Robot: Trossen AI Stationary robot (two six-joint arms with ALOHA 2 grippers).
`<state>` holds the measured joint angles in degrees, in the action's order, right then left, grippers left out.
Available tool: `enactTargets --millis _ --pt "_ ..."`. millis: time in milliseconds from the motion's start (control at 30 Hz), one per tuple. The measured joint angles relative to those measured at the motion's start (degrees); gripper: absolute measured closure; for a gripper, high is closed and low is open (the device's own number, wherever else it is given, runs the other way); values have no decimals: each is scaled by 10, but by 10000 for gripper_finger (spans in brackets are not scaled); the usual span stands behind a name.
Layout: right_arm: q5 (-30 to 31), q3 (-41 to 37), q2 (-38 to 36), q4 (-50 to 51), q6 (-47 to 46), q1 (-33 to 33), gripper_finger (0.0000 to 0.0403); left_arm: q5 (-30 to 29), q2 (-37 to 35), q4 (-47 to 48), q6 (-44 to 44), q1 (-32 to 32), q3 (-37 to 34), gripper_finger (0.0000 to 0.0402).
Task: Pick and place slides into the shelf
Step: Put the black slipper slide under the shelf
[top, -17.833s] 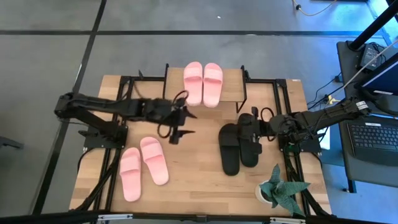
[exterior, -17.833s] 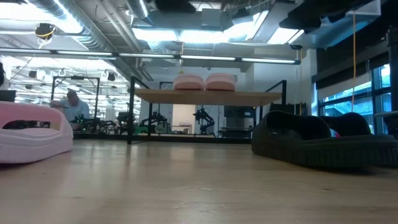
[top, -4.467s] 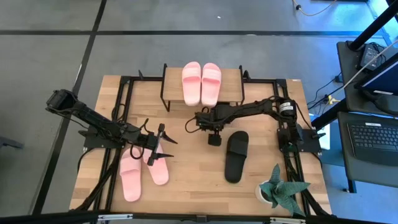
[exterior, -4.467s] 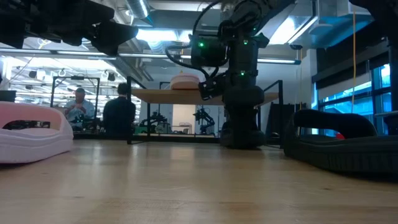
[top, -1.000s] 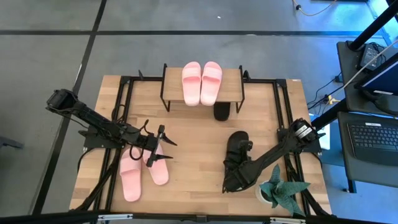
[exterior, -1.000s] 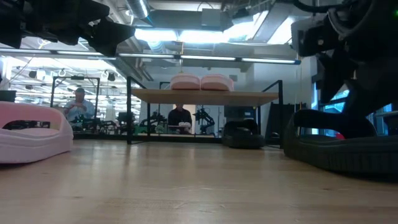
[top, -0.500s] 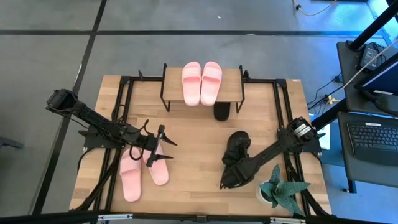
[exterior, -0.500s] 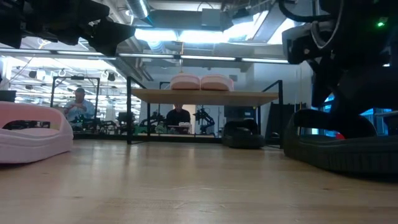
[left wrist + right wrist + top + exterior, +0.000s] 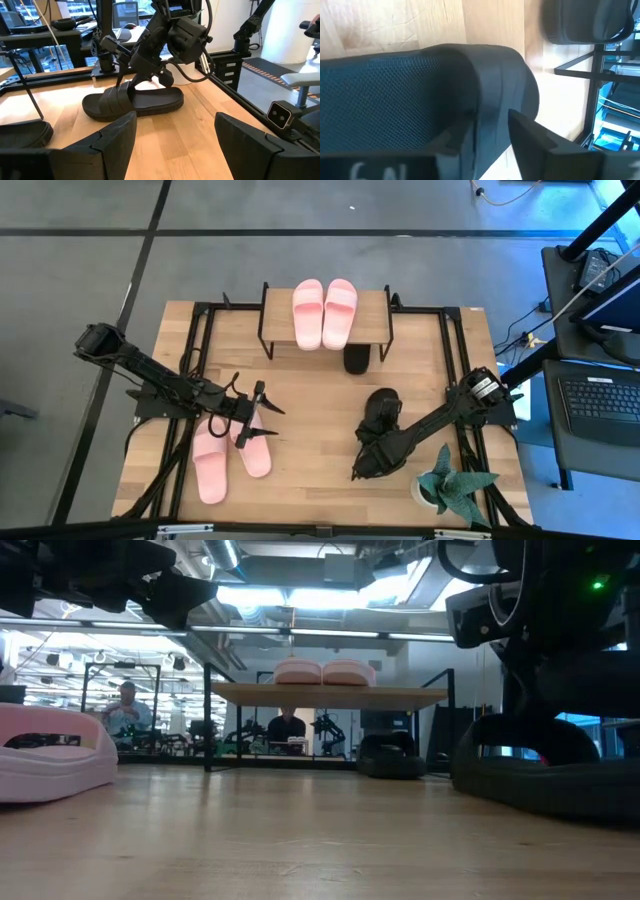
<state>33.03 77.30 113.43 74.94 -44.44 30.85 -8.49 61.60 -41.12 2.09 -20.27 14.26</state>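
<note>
Since half a second earlier, the right gripper (image 9: 372,452) has been drawn slightly further onto the black slide (image 9: 380,420) at the lower right of the high view, and its fingers have been brought inward. In the right wrist view the slide's strap (image 9: 445,95) is seen between the two fingers; a firm hold cannot be confirmed. The other black slide (image 9: 356,359) is tucked under the shelf (image 9: 375,320) at upper centre, and two pink slides (image 9: 325,313) are set on its top board. The left gripper (image 9: 255,412) is held wide open and empty above the pink pair (image 9: 228,455) at lower left. The grasping step appears to be in hand; next, a lift and carry to the shelf's lower tier is called for.
</note>
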Motion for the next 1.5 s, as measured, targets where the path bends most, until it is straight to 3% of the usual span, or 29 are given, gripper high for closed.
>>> enactTargets --millis 400,933,1300,1500 --pt "0 0 0 3 1 0 386 0 0 0 0 0 0 140" --pt "-4 9 0 6 2 0 387 0 0 0 -1 0 0 140" --pt "2 160 0 9 93 0 387 0 0 0 -2 0 0 140" --pt "83 233 0 -22 158 -4 387 0 0 0 -3 0 0 140"
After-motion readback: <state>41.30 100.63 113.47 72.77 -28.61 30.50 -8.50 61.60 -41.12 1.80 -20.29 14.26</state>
